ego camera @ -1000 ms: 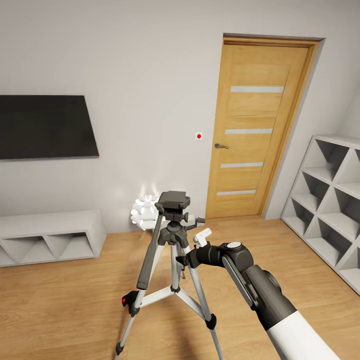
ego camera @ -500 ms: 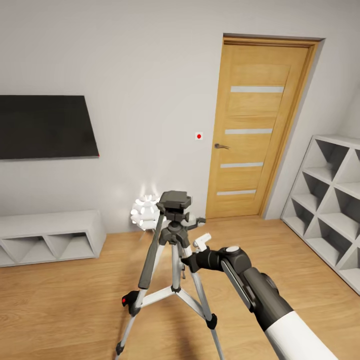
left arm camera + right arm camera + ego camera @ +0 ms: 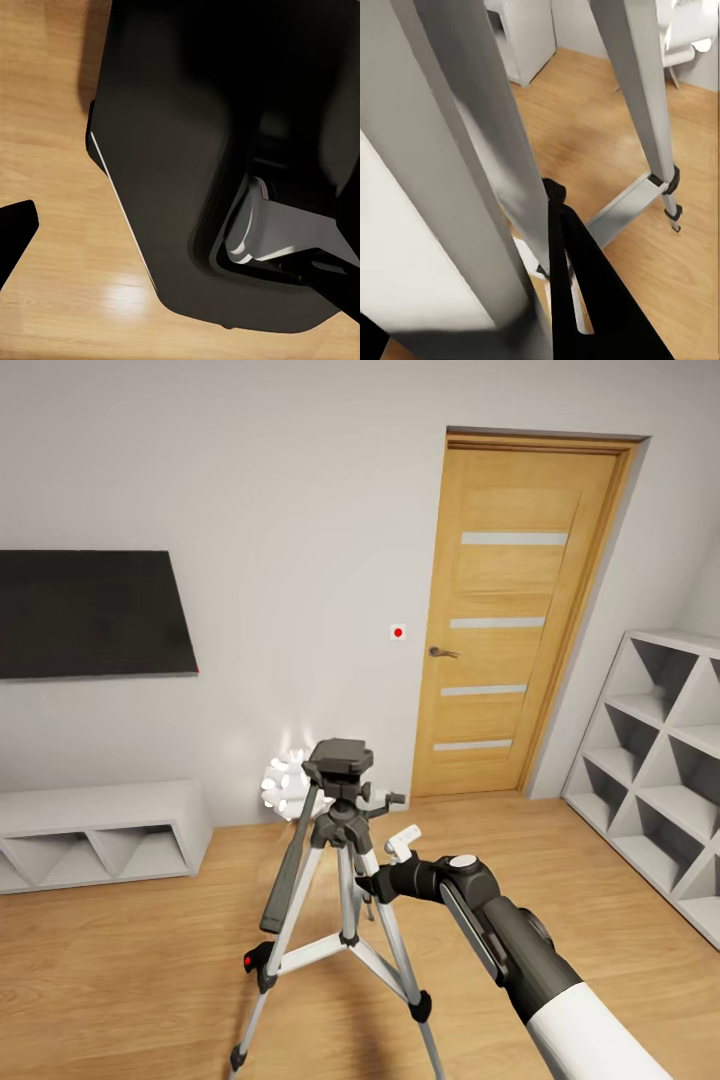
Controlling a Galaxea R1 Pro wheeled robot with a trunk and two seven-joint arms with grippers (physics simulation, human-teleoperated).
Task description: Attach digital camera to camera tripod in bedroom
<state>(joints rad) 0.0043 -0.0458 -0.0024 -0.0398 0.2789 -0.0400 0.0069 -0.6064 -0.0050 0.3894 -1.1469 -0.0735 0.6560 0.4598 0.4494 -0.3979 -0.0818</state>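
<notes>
Bedroom, wood plank floor (image 3: 120, 960), white wall, wooden door (image 3: 510, 620) shut. Camera tripod (image 3: 335, 860) standing mid-floor; head now shifted slightly leftward against the wall versus a second ago, legs tilted. Right gripper (image 3: 372, 882) pressed at the upper legs, seemingly clenched on one. Left gripper: state cannot tell. Digital camera unseen, head plate bare. Suggests tripod being repositioned, mounting not yet begun.

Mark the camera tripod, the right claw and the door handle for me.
camera tripod (image 3: 338, 758): head view, on the black mounting plate at the top.
right claw (image 3: 368, 883): head view, at the fingertips against the tripod's leg.
door handle (image 3: 441, 652): head view, on the lever on the wooden door.
</notes>
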